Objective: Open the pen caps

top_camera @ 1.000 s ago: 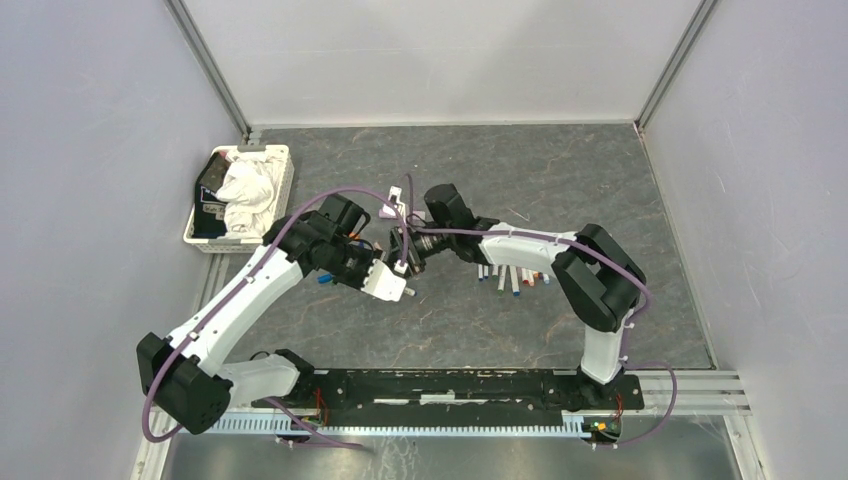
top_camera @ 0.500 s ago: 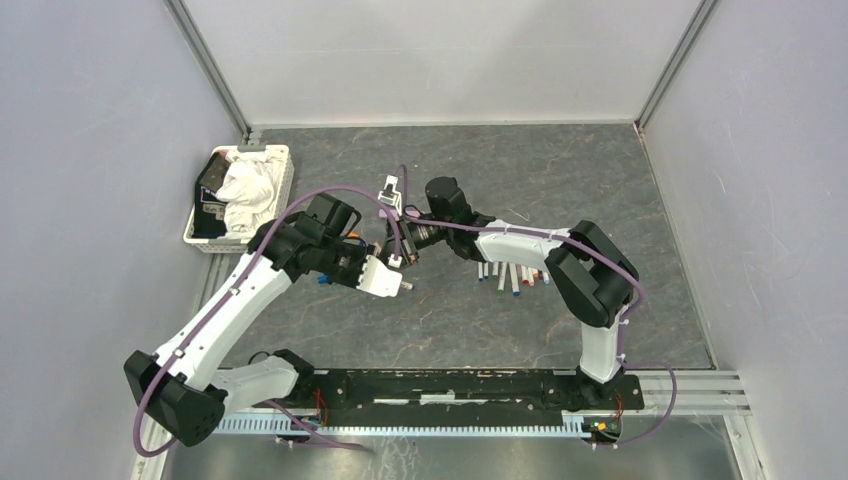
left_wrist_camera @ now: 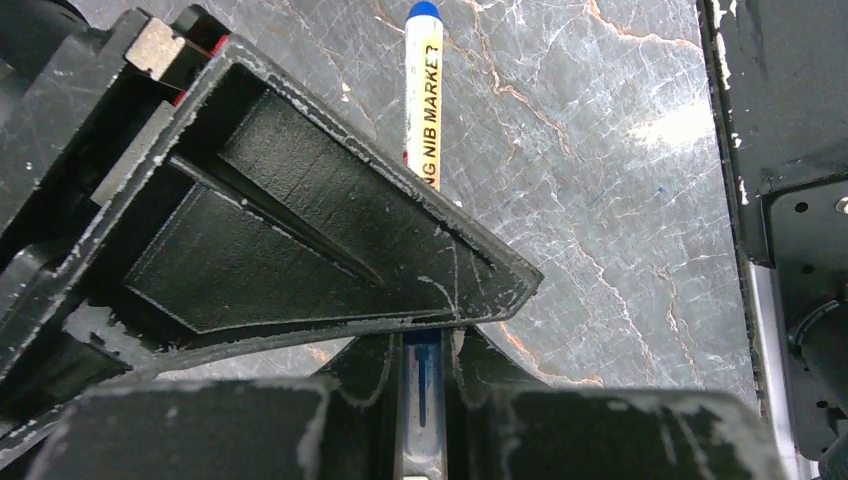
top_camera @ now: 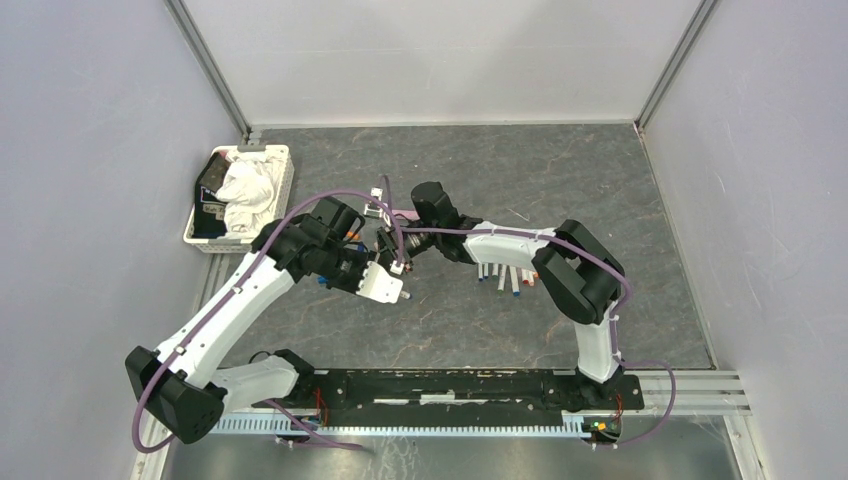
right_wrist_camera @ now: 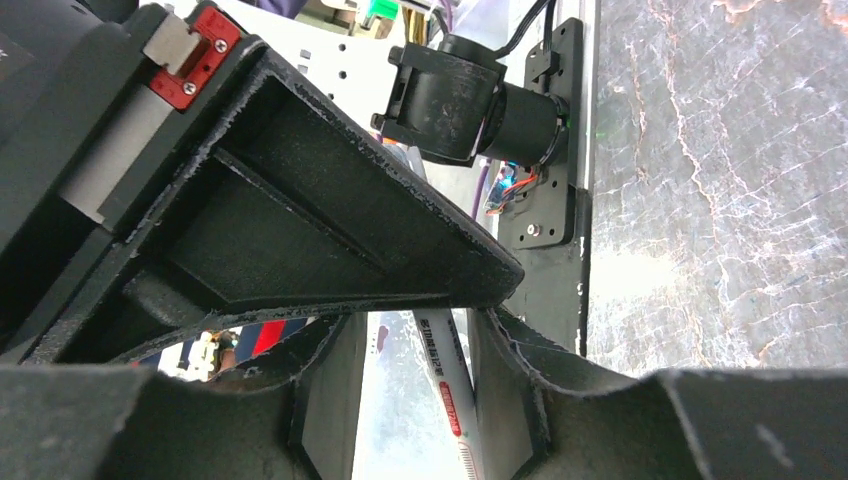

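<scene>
- Blue plastic pen cap (left_wrist_camera: 423,12) sits on the far end of a white marker barrel (left_wrist_camera: 423,120), at 12 o'clock in the left wrist view, above the grey marbled counter (left_wrist_camera: 600,200).
- Left claw (left_wrist_camera: 440,325) is clenched on that barrel, with the arm's elbow bent, reaching toward 1 o'clock.
- Right claw (right_wrist_camera: 440,310) is part open around a red-printed white barrel (right_wrist_camera: 452,385), with the arm folded toward 9 o'clock.

Pale grey walls (top_camera: 90,120) enclose a dark marbled desk (top_camera: 560,170), with metal posts (top_camera: 210,70) at its far corners.
</scene>
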Tool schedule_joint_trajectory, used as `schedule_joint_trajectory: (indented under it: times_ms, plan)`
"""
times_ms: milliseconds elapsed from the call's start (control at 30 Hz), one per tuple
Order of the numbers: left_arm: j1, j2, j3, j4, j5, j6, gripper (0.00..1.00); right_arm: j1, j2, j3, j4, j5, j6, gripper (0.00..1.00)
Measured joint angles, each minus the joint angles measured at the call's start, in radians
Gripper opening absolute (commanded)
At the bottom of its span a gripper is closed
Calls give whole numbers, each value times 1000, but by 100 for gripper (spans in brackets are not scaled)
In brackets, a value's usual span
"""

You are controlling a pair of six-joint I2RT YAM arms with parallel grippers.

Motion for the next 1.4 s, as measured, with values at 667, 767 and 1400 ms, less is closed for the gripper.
schedule_joint_trajectory:
  times_ms: [667,767,1400]
  plan:
    - [-16,-31,3,5,-89,-7,2,8,104,83,154,-89,136,0]
    - [-16,-39,2,11,-127,-7,2,8,130,157,53,-105,76,0]
    - [68,6,-3,226,-152,369,2,-69,-377,-544,-460,309,-317,0]
